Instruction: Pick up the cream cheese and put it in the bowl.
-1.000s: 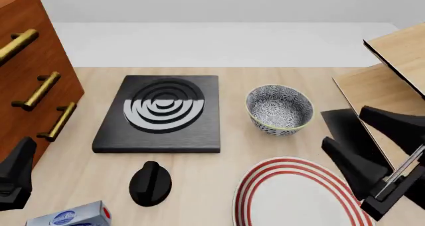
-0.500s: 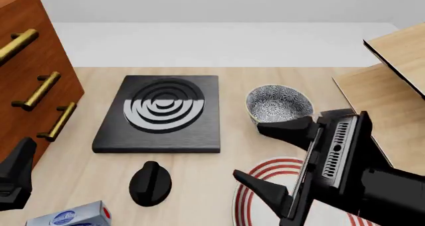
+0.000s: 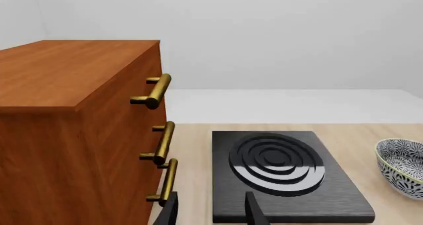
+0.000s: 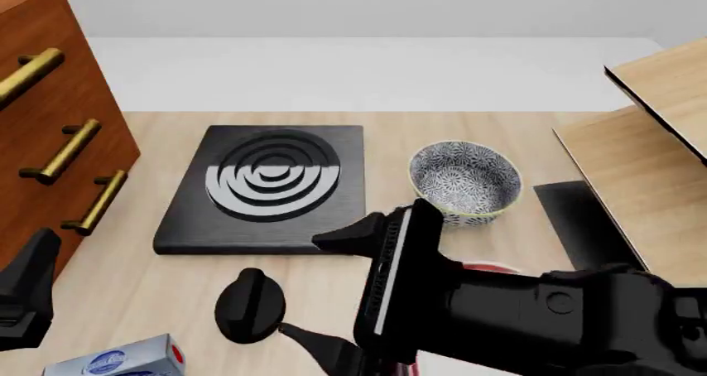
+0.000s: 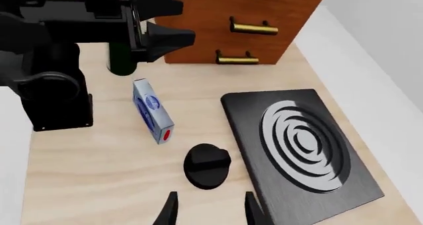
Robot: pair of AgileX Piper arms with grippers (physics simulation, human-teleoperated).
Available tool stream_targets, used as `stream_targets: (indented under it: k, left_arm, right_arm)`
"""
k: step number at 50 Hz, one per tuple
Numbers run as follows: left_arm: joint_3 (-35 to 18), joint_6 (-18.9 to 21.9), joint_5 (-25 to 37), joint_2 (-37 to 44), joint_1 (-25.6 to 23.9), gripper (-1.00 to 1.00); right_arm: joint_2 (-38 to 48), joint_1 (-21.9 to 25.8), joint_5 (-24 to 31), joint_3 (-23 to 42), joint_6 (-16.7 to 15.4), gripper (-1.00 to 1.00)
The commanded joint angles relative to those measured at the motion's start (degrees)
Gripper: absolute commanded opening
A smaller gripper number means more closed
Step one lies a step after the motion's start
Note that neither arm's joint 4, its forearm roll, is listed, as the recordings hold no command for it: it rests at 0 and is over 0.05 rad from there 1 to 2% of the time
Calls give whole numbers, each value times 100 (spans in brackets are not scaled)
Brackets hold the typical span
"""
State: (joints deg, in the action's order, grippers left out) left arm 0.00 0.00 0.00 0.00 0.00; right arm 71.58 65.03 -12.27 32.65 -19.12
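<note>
Lying flat on the table (image 4: 132, 285), the cream cheese (image 4: 119, 360) sits at the near left corner, just beside the black knob (image 4: 250, 305) on its left and a bit nearer the camera, red end toward the knob. Nothing touches it. In the right wrist view the cream cheese (image 5: 152, 110) lies near the knob (image 5: 207, 165), apart from it, with the left gripper behind.

Right gripper (image 4: 331, 291) hangs over the table right of the knob, fingers spread wide apart, empty; one fingertip (image 4: 337, 238) by the stove plate's near edge, the other low by the knob. Its body covers most of the red-striped plate (image 4: 486, 268).

Left gripper (image 3: 210, 211) has its fingers apart and empty, at the near left by the wooden drawer cabinet (image 4: 45, 136).

Bowl (image 4: 465, 181) stands beyond the knob to the right, just right of the black stove plate (image 4: 268, 189), empty. Wooden shelf (image 4: 651, 136) at far right.
</note>
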Motion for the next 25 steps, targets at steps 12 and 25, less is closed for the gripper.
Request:
stream_targets:
  k: [12, 25]
  left_arm:
    - [0, 0, 0, 0, 0, 100]
    - [0, 0, 0, 0, 0, 100]
  right_arm:
    - [1373, 439, 72, 1112, -79, 100]
    - [1952, 503, 46, 1568, -41, 100]
